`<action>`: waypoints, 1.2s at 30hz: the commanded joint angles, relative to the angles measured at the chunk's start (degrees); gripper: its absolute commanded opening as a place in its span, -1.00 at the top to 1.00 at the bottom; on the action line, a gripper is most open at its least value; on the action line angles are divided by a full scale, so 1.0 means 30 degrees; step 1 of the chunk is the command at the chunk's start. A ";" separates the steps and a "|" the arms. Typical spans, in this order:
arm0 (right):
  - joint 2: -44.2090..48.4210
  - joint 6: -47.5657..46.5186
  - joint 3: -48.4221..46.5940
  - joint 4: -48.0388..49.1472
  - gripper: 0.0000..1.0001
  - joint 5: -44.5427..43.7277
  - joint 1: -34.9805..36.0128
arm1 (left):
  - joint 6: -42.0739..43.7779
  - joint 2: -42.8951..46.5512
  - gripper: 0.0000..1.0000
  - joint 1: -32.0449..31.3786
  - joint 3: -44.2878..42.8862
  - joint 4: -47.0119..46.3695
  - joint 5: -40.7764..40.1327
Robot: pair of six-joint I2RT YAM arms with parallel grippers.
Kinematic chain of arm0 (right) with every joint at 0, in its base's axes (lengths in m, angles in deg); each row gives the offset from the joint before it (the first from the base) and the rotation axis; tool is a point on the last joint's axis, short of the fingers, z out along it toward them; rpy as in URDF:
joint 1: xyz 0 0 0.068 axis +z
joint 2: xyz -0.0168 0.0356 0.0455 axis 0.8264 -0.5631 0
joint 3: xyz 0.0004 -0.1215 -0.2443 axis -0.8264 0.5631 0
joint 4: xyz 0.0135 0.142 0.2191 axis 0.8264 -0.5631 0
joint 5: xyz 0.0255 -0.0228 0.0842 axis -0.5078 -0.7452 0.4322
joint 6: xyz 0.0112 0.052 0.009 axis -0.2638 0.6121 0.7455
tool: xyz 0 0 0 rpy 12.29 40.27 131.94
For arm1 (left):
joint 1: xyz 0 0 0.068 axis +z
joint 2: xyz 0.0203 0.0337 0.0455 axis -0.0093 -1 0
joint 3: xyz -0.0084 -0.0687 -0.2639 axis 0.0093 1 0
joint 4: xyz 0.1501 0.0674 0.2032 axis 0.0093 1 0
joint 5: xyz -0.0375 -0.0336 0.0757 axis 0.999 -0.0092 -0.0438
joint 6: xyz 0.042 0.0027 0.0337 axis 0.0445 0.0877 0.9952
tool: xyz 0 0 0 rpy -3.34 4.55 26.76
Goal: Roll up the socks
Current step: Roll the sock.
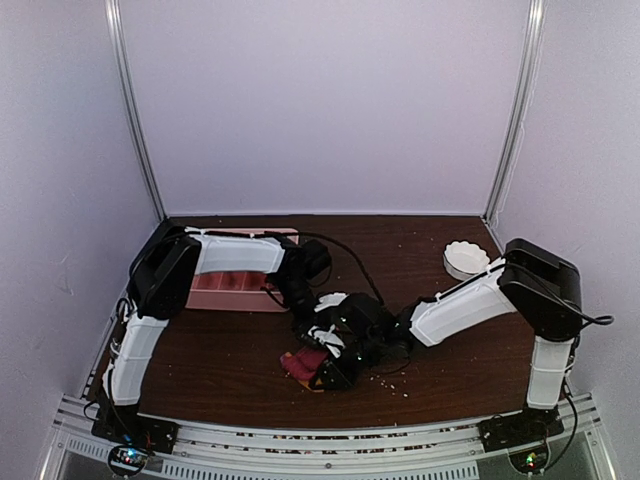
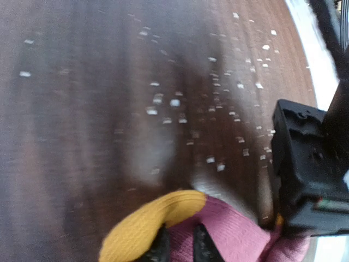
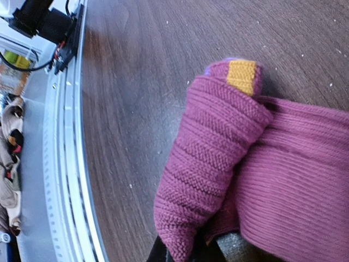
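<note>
Socks [image 1: 303, 365] lie near-centre on the table [image 1: 225, 355], one fold turned over, most of the roll left. Your left gripper [image 2: 181, 245] is opening; only your right gripper [image 3: 192, 248] looks pinched on fabric.

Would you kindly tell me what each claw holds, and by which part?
Left claw holds nothing, open near the yellow-pink boundary; right claw pinches the socks on the folded magenta edge.

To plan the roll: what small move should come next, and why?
Probably the right tool should roll the folded edge of the socks further over the flat part, once the left tool pins them: only one fold shows.
</note>
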 commanded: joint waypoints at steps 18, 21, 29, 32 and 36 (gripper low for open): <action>-0.3070 0.6501 0.3621 -0.0191 1.00 0.0192 -0.1606 | -0.0721 0.4910 -0.96 0.1163 0.2553 -0.1721 -0.2039; -0.3014 0.6739 0.3642 -0.0126 1.00 -0.0051 -0.1757 | -0.0866 0.7141 -0.96 0.1665 0.5189 -0.3053 -0.3274; -0.2839 0.7239 0.3750 0.0126 1.00 -0.0573 -0.1906 | -0.1492 1.1585 -0.96 0.2103 0.7115 -0.3026 -0.5001; -0.2837 0.7309 0.3888 0.0202 1.00 -0.0845 -0.1931 | -0.2022 1.1696 -0.96 0.2194 0.6888 -0.2542 -0.4685; -0.2827 0.7531 0.4143 0.0554 1.00 -0.0956 -0.1967 | -0.1649 1.1726 -0.96 0.2473 0.5965 -0.1319 -0.3829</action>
